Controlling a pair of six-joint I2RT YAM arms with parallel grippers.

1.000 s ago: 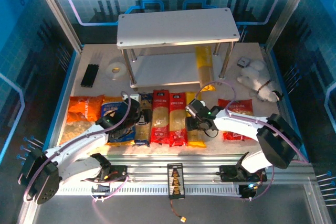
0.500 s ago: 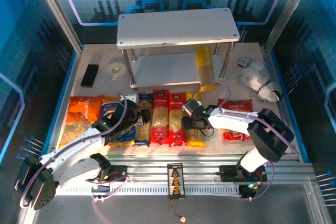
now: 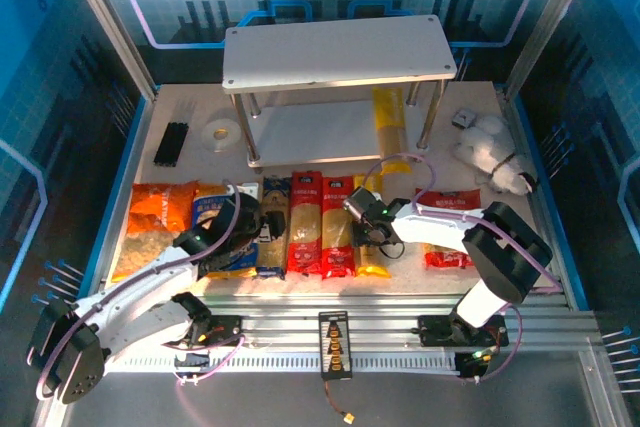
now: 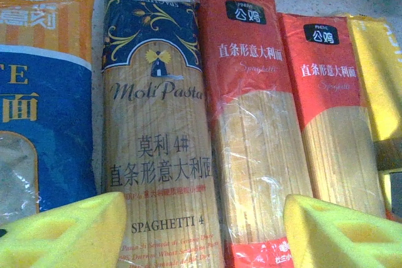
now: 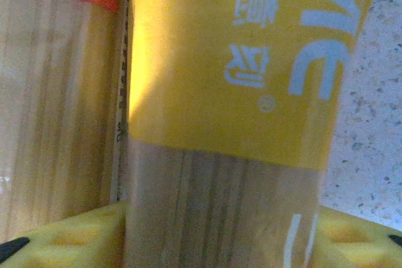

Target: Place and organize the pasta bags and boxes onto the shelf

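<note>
The shelf (image 3: 335, 52) stands at the back, with one yellow pasta box (image 3: 388, 122) lying on its lower board. On the table in front lie an orange bag (image 3: 160, 217), a blue bag (image 3: 212, 237), a blue-and-tan box (image 4: 160, 155), two red boxes (image 4: 251, 123) (image 4: 333, 136), a yellow box (image 5: 239, 80) and a red bag (image 3: 448, 232). My left gripper (image 4: 204, 236) hovers open over the blue-and-tan box and the nearer red box. My right gripper (image 5: 223, 236) is closing on the yellow box in the row, a pad at each long side.
Thin black sticks (image 3: 172, 143) and a tape roll (image 3: 222, 134) lie left of the shelf. A white plush toy (image 3: 492, 152) and a small grey object (image 3: 462, 119) sit to its right. Blue walls enclose the table.
The right gripper has shifted a little left along the yellow box and is closing its pads onto it. The left arm has barely moved, still open.
</note>
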